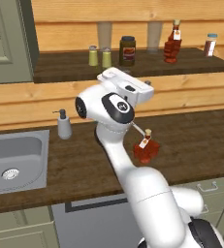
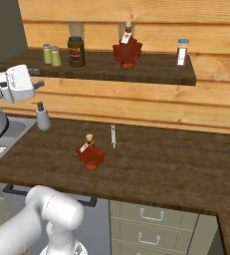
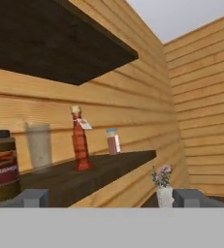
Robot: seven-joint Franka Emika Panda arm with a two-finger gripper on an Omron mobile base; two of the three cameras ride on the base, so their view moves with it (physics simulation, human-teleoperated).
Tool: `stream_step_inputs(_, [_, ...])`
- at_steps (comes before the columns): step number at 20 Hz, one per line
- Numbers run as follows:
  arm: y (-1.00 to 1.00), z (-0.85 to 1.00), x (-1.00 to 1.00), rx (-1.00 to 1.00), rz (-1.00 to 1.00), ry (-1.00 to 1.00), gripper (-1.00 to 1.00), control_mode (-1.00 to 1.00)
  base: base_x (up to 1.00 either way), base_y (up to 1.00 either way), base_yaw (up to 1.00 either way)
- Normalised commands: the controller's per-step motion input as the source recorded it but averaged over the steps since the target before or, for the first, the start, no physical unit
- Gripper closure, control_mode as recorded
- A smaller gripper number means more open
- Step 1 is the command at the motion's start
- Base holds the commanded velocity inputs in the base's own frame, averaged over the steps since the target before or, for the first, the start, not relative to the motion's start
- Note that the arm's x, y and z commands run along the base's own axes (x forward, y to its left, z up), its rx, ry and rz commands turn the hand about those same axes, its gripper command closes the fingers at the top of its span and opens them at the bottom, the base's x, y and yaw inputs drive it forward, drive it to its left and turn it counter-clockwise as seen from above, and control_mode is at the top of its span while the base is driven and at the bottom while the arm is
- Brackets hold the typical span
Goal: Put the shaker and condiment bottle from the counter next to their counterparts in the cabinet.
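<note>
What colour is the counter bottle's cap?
Tan, on the red bottle; clearest in the right base view.

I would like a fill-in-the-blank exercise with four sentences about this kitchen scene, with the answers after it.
1. The two yellow-green shakers stand side by side in the ____.
2. One red condiment bottle is on the counter, between the sink and the ____ lying there.
3. The dark jar stands right of the ____.
4. The fingers of the hand are ____ and hold nothing.

Missing words: cabinet; syringe; shakers; open
</note>
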Motion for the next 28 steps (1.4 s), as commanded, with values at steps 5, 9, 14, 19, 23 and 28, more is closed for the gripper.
stream_step_inputs(5, [-0.38, -0.04, -0.12, 0.19, -0.20, 0.14, -1.00, -1.00, 0.00, 0.00, 0.00])
stream_step_inputs(9, [-0.66, -0.38, -0.04, 0.08, -0.14, 0.05, -1.00, -1.00, 0.00, 0.00, 0.00])
stream_step_inputs(14, [-0.60, -0.88, -0.62, -0.01, -0.05, -0.02, -1.00, -1.00, 0.00, 0.00, 0.00])
stream_step_inputs(19, [-0.27, -0.66, -0.35, -0.12, 0.00, 0.00, -1.00, -1.00, 0.00, 0.00, 0.00])
stream_step_inputs(23, [-0.04, -0.32, 0.00, 0.21, 0.00, 0.19, -1.00, -1.00, 0.00, 0.00, 0.00])
stream_step_inputs(28, [-0.07, -0.76, -0.03, 0.31, -0.04, 0.27, -1.00, -1.00, 0.00, 0.00, 0.00])
